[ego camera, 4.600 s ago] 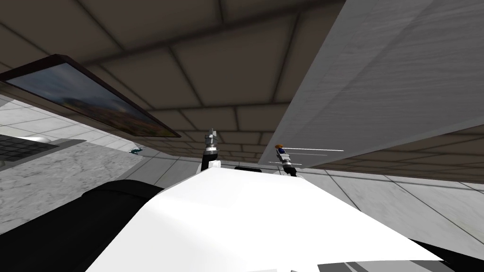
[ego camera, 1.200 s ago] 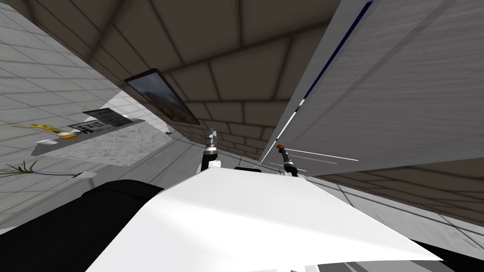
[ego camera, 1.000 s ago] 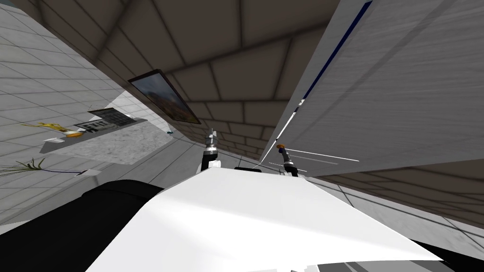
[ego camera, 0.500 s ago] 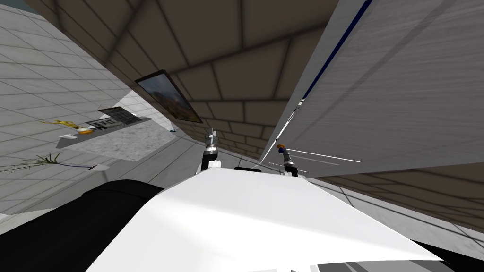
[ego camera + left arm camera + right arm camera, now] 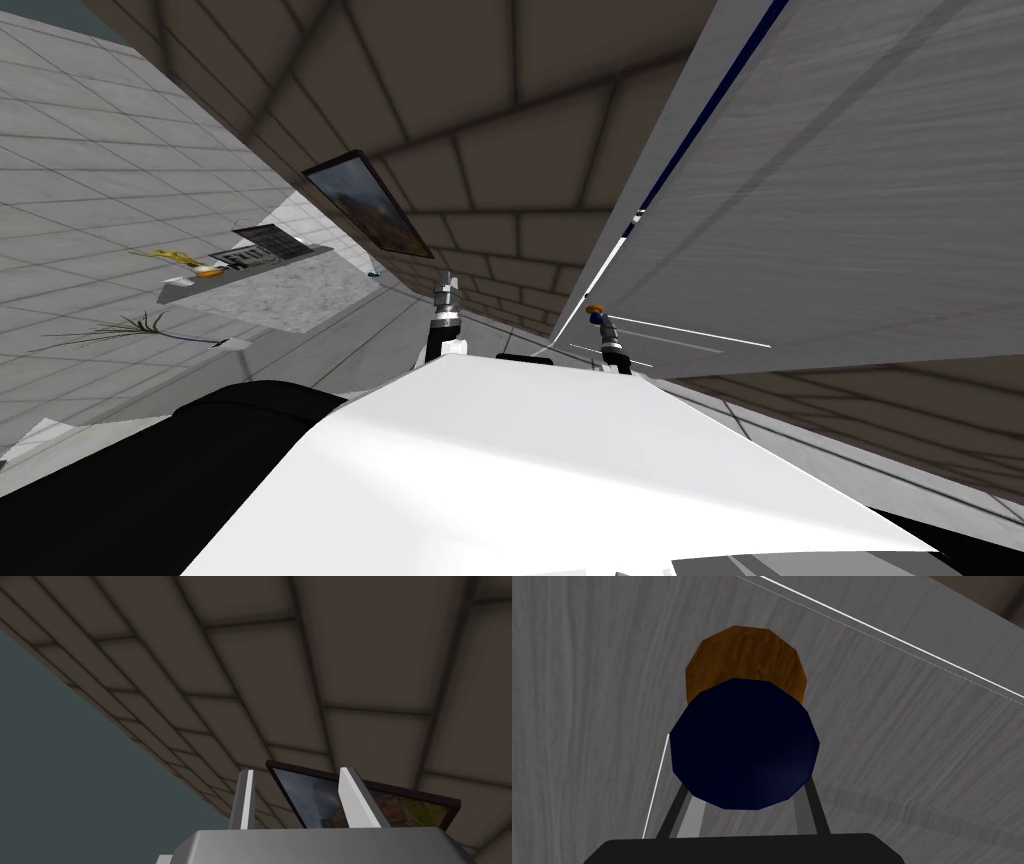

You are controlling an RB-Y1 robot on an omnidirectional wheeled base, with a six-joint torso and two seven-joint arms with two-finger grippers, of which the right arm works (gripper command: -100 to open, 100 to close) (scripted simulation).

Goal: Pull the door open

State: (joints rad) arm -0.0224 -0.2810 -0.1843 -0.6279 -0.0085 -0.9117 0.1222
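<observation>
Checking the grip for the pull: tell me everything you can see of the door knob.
The door knob is a dark navy, faceted round knob, standing out from a brown, wood-looking disc on the grey, grained door. The right gripper is shut on it, its fingers pressing the knob's two sides.

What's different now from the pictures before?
The grey door has swung open a little toward me: a dark blue strip now shows along its edge. My own view turned too. The right gripper stayed shut on the dark blue round knob; the left gripper stayed raised, open, holding nothing.
</observation>
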